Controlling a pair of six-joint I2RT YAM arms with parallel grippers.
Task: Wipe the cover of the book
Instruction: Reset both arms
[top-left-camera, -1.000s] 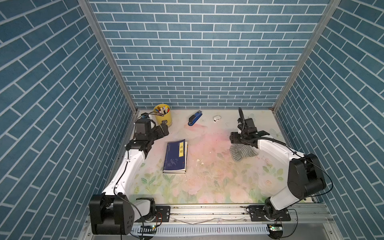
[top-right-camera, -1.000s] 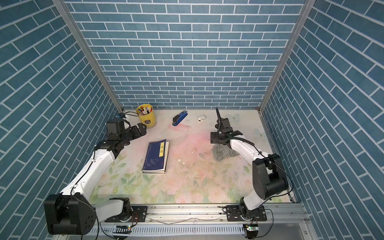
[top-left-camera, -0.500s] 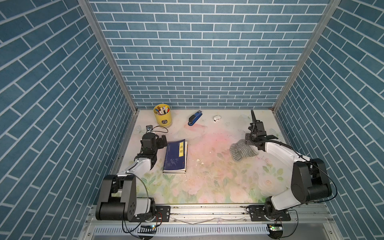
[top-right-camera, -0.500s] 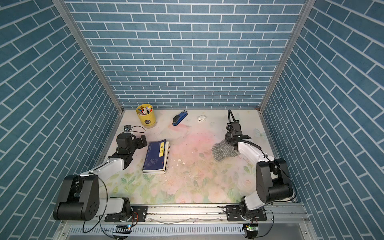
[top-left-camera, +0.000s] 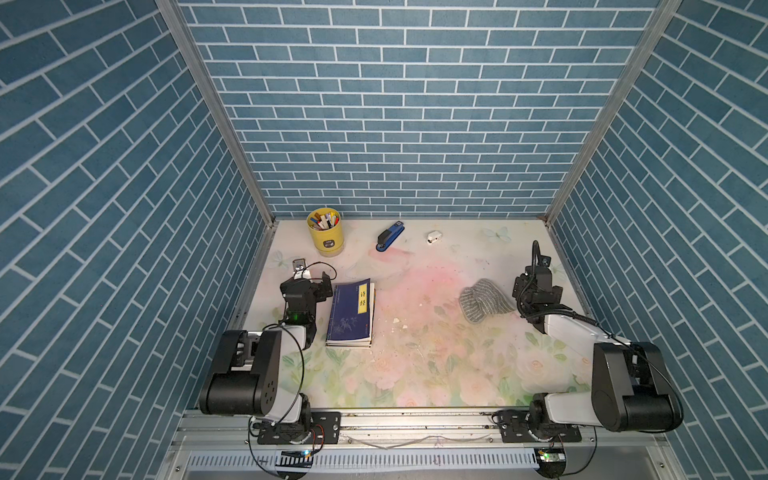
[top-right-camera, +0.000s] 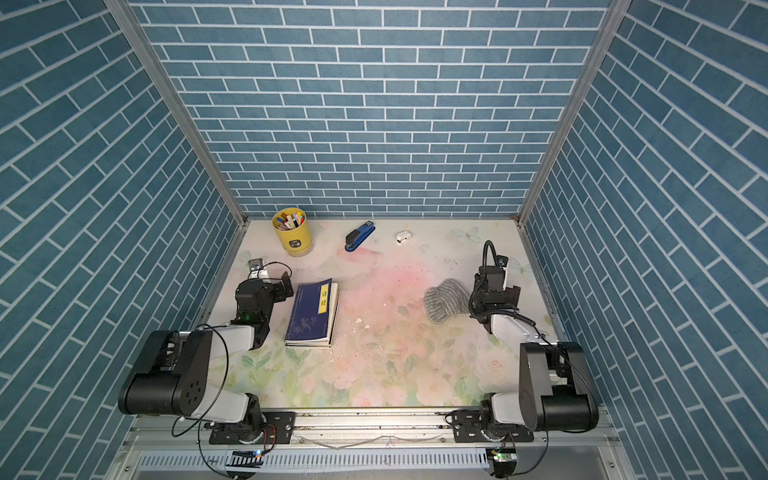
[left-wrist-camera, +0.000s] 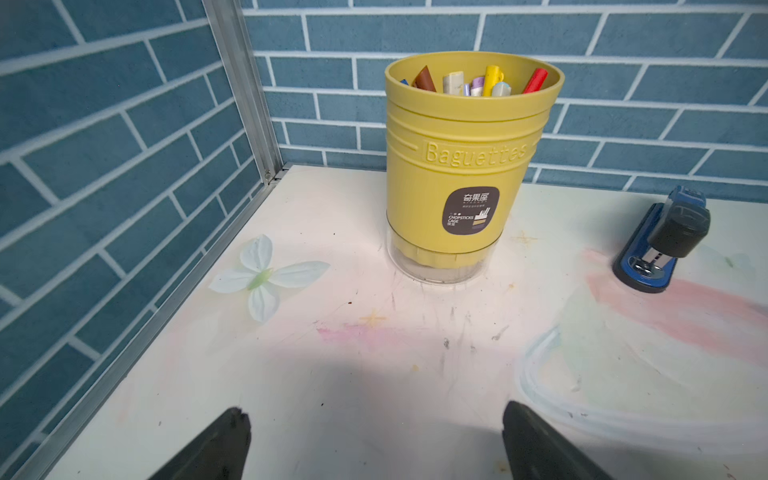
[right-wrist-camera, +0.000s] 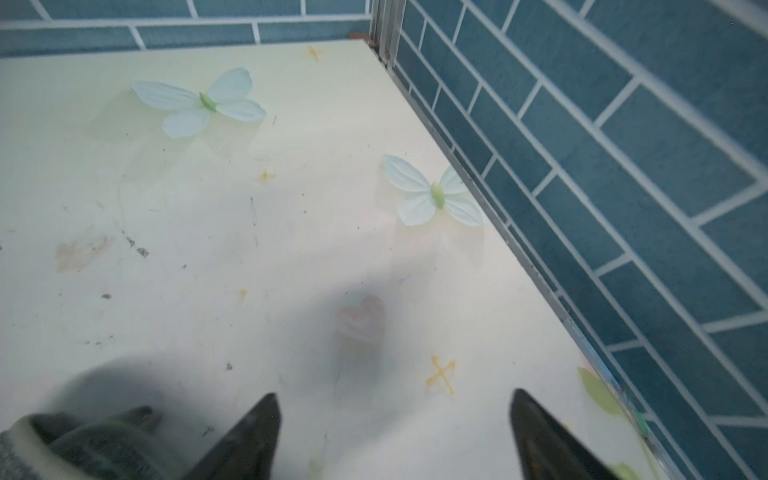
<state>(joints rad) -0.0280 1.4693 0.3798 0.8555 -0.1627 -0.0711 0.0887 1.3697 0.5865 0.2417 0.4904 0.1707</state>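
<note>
Blue book closed, flat on desk. Both released, empty: left gripper just beside it, right gripper beside striped grey cloth. Wiping seemingly unstarted or finished. Next: regrasp cloth, carry to cover.

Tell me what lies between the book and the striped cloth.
In both top views, only bare table separates the book from the striped cloth, apart from a few small pale crumbs lying nearer the book.
</note>
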